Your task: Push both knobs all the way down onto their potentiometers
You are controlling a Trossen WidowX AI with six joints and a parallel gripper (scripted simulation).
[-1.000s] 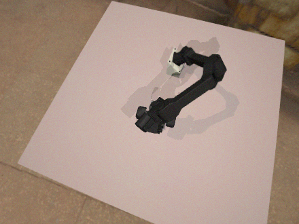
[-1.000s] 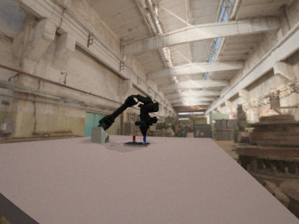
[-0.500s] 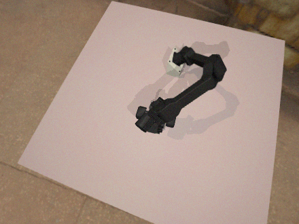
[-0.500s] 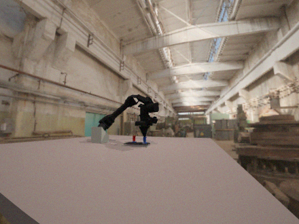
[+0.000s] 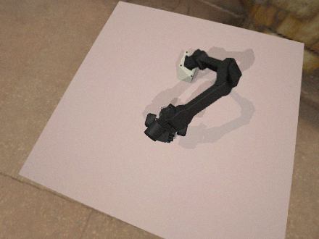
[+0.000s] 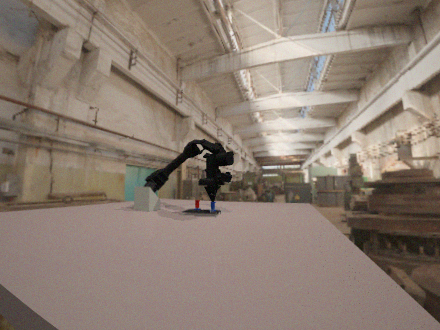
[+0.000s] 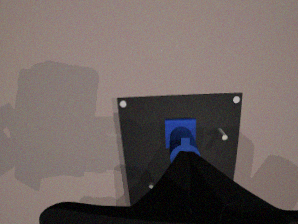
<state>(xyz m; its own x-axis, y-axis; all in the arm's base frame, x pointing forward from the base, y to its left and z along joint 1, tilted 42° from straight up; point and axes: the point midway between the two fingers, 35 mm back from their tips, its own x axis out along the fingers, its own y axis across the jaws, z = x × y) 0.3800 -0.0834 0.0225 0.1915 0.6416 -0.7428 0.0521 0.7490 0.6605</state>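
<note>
The dark circuit board lies low over the table; the arm hides it in the top view. A blue knob stands upright over a blue square potentiometer. A red knob stands to its left in the exterior view, with a little blue under it; it is hidden in the wrist view. My gripper is shut and empty, pointing down, its tips at the top of the blue knob. Contact and any gap under either knob are too small to tell.
A pale block stands at the arm's base. The arm arches from there to the board. White round heads mark the board's corners, and a small pale post stands right of the blue potentiometer.
</note>
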